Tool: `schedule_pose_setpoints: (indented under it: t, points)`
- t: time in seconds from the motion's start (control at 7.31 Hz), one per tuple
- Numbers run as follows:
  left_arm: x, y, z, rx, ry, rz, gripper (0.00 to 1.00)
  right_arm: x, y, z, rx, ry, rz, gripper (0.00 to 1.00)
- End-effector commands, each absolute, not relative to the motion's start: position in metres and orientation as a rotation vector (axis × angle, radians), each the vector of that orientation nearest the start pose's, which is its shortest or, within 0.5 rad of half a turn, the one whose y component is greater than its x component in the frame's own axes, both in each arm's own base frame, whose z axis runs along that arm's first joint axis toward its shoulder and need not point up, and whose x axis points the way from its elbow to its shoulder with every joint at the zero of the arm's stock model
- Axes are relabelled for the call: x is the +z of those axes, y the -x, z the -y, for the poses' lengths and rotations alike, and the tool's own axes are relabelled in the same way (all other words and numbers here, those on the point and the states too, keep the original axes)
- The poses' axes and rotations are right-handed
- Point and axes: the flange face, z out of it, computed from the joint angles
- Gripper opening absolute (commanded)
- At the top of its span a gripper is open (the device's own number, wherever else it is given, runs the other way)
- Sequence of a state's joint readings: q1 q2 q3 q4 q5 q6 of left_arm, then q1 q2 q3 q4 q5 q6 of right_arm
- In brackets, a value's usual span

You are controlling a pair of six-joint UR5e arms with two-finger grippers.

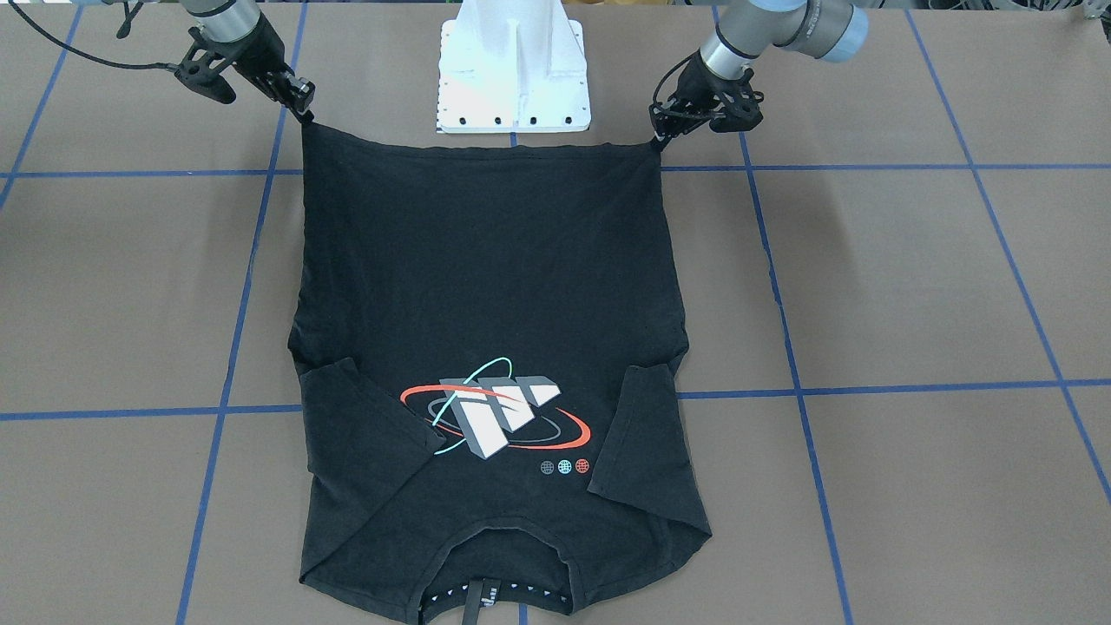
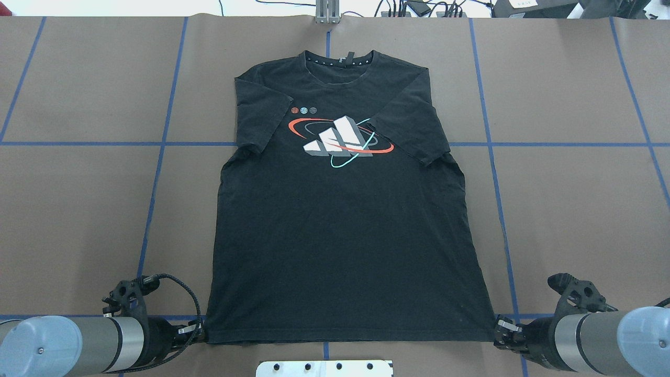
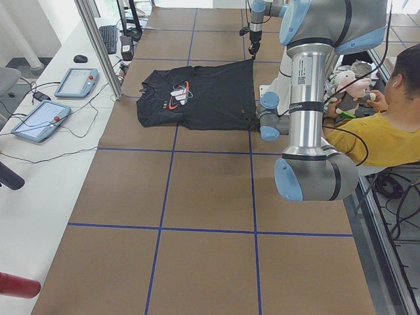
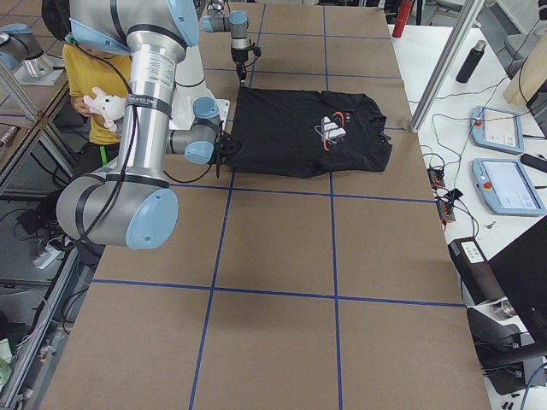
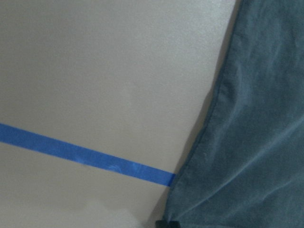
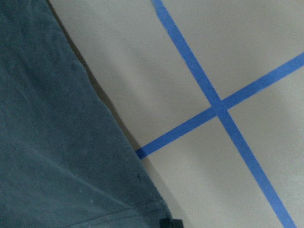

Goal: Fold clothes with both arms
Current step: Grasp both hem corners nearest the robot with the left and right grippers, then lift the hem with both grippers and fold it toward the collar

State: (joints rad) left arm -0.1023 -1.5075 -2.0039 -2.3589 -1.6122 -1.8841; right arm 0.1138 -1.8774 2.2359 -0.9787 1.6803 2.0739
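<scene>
T-shirt (image 2: 340, 235) lies flat on surface (image 2: 78, 209), graphic (image 2: 340, 141) up, sleeves (image 2: 261, 118) folded in over chest. Long axis runs straight away from robot: hem (image 2: 345, 335) at near end by pedestal (image 1: 514, 78), collar (image 2: 337, 62) at far end. Left gripper (image 2: 200, 329) pinches hem corner on robot's left; right gripper (image 2: 497, 331) pinches opp. corner. Jaws of each are pressed together on cloth, corners drawn to small peaks. Both arms are equally near hem; collar lies fwd of both. Probable next move: carry hem fwd toward collar, arms in parallel. Cannot tell whether each pinch takes both fabric layers. Wrist views show only cloth edge, tape lines (image 6: 218, 109), almost no gripper. Front view shows collar at its bottom edge.
</scene>
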Motion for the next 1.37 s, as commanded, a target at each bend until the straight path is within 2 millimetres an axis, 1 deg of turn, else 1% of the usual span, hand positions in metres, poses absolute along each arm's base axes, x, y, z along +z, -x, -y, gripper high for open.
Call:
schedule_pose_setpoints:
  t: [0.0,0.14,0.27,0.41,0.55,0.68,0.82,0.96,1.09,1.23]
  points:
    - [0.367,-0.44,0.177,-0.347,0.169,-1.184,0.0,0.395,0.356,0.165,0.515,0.291,0.945,0.0]
    - [0.337,-0.422,0.176,-0.344,0.17,-1.206,0.0,0.385,0.346,0.164,0.512,0.296,0.96,0.0]
    - [0.316,-0.407,0.176,-0.329,0.2,-1.222,0.0,0.369,0.337,0.169,0.527,0.292,0.984,0.0]
    - [0.301,-0.389,0.211,-0.376,0.178,-1.265,0.0,0.353,0.331,0.179,0.554,0.285,0.943,0.0]
    - [0.28,-0.368,0.254,-0.404,0.165,-1.319,0.0,0.324,0.332,0.207,0.609,0.292,0.928,0.0]
    - [0.268,-0.349,0.283,-0.425,0.156,-1.352,0.0,0.295,0.338,0.239,0.665,0.296,0.889,0.0]
    - [0.255,-0.348,0.304,-0.451,0.126,-1.384,0.0,0.261,0.347,0.268,0.681,0.256,0.858,0.0]
    - [0.256,-0.353,0.328,-0.487,0.102,-1.38,0.0,0.237,0.346,0.293,0.667,0.197,0.821,0.0]
    - [0.268,-0.348,0.353,-0.536,0.075,-1.354,0.0,0.23,0.344,0.324,0.703,0.166,0.802,0.0]
    - [0.274,-0.333,0.394,-0.567,0.016,-1.34,0.0,0.235,0.344,0.362,0.715,0.174,0.784,0.0]
